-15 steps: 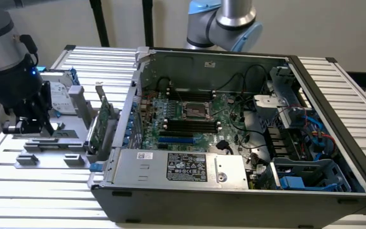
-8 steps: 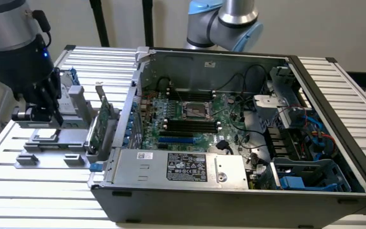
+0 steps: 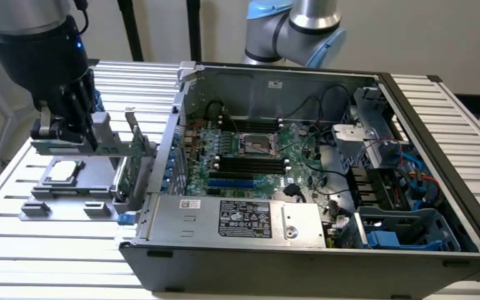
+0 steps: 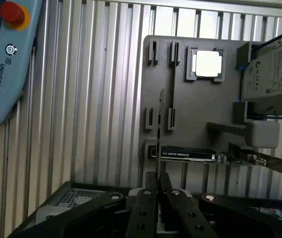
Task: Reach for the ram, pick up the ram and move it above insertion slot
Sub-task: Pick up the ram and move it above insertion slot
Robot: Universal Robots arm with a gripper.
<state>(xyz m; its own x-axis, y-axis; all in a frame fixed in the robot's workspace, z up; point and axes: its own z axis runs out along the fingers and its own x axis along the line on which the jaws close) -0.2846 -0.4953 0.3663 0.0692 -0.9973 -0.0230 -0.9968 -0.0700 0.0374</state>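
While the gripper (image 4: 157, 186) pinches the ram (image 4: 160, 131) edge-on between pressed fingers, the stick hangs above the grey fixture tray (image 3: 65, 209), left of the open computer case (image 3: 307, 262).

In the wrist view, the light-blue plastic pendant with a red round button (image 4: 4, 59) carries the words "UNIVERSAL ROBOTS" beside a small round logo. The silver metal hard drive (image 4: 275, 69) has a white printed label, and the black expansion card on the grey holder plate (image 4: 188, 154) bears a pale line of lettering; neither can be read. In the exterior view, the black sticker on the silver power-supply box (image 3: 244, 222) and the small white label (image 3: 190, 204) beside it show print too small to read.
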